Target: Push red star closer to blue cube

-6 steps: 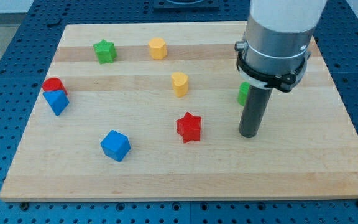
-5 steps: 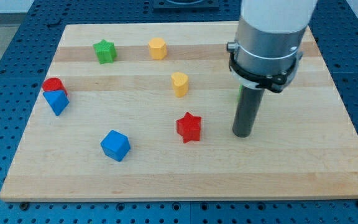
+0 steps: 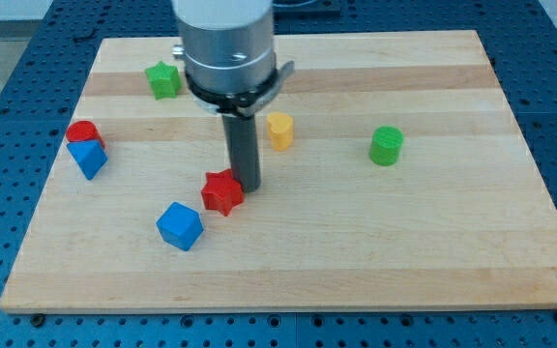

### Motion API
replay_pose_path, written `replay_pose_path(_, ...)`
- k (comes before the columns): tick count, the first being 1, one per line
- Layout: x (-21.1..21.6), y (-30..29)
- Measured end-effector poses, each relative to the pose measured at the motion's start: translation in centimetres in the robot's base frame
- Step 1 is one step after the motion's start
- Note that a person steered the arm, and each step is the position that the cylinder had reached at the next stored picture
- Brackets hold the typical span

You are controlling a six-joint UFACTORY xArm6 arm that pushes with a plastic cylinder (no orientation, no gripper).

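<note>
The red star (image 3: 221,192) lies on the wooden board (image 3: 433,251), left of the middle. The blue cube (image 3: 180,226) sits just below and to the left of it, a small gap apart. My tip (image 3: 247,186) stands at the star's upper right edge, touching or nearly touching it. The arm's grey body rises above the rod and hides part of the board's top.
A yellow block (image 3: 279,130) is right of the rod. A green cylinder (image 3: 386,146) is at the right. A green star (image 3: 163,79) is at the top left. A red cylinder (image 3: 82,132) and a blue block (image 3: 88,158) touch at the left edge.
My tip has swept left across the board. The red star has moved left and slightly up, closer to the blue cube. The green cylinder is now uncovered; a yellow block at the top is hidden.
</note>
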State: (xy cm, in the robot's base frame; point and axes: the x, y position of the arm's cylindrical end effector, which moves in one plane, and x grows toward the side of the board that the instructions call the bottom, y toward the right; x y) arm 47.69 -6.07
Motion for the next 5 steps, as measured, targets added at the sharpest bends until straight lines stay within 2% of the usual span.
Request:
replay_pose_path(2,3.5,2.0)
replay_pose_path(5,2.6,-4.9)
